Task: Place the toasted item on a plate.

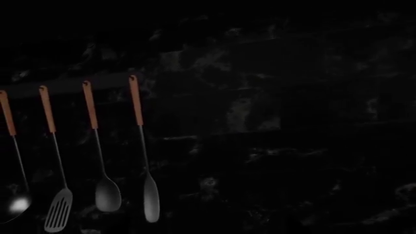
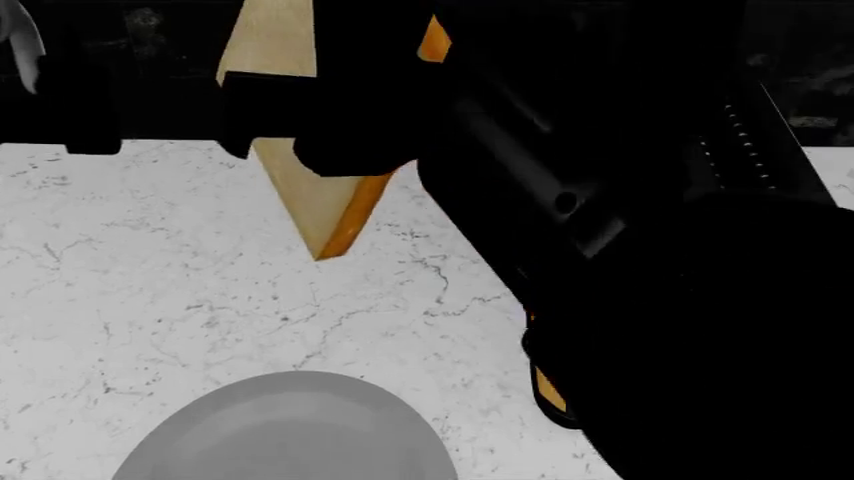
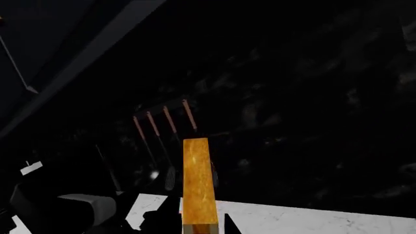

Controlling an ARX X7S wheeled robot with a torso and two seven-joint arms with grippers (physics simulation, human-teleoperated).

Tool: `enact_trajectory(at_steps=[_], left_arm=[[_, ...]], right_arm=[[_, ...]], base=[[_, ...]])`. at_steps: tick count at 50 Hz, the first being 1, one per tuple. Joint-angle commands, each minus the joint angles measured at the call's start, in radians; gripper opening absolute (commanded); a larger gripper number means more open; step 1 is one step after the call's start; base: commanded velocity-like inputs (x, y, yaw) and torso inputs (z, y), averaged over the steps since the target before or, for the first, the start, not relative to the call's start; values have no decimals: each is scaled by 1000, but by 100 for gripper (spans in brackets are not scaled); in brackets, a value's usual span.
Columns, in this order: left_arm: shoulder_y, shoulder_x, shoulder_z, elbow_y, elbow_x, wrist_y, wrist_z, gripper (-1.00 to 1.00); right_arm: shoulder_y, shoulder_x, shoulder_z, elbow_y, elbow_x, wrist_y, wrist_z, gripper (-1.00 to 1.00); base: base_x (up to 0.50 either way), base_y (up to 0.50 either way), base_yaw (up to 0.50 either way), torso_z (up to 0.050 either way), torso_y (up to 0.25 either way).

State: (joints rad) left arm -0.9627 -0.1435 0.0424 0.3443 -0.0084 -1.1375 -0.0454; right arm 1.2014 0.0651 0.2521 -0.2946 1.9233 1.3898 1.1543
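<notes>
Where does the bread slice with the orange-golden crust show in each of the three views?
Head view: the pale tan bread slice with orange-golden crust hangs at upper centre, above the white marble counter.
Right wrist view: edge-on, lower centre.
Left wrist view: not in it.
Shared landmark: the hanging wooden-handled utensils, seen by both wrist views.

My right arm (image 2: 627,250) is a black mass that hides much of the counter (image 2: 160,290) beside the plate (image 2: 287,430), and the picture's lower edge cuts off the plate's near half. My right claw (image 2: 314,135) covers the middle of the toast (image 2: 327,205), whose top runs out of frame; I cannot see how the jaws stand. In my right wrist's view the toast (image 3: 198,180) is cut off below. My left wrist's view crops the ladle (image 1: 14,204) on the dark wall.
</notes>
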Motion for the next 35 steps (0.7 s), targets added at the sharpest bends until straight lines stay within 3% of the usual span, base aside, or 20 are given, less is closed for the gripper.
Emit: enact_trajectory(at_steps=[1,19,26,35], left_arm=[[-7,0,-18,-10,-7,8,-3,100],[-11,0,-24,-19,-20,7,-15,100],[-6,-1,-23,-15,-24,6,-19,100],[-6,-3,-22,-15,-30,6,-24,100]], right_arm=[[-74,-8,-58,-87,159,-127,123,-100],[-176,-13,-110,-184,185,-155,64,-100],[-183,17,-87,-181,69,-119,6,-100],[-185,29,-100,-185,60,-136,-8,-100]], base=[[0,0,0,0,0],[0,0,0,0,0],[0,0,0,0,0],[0,0,0,0,0]])
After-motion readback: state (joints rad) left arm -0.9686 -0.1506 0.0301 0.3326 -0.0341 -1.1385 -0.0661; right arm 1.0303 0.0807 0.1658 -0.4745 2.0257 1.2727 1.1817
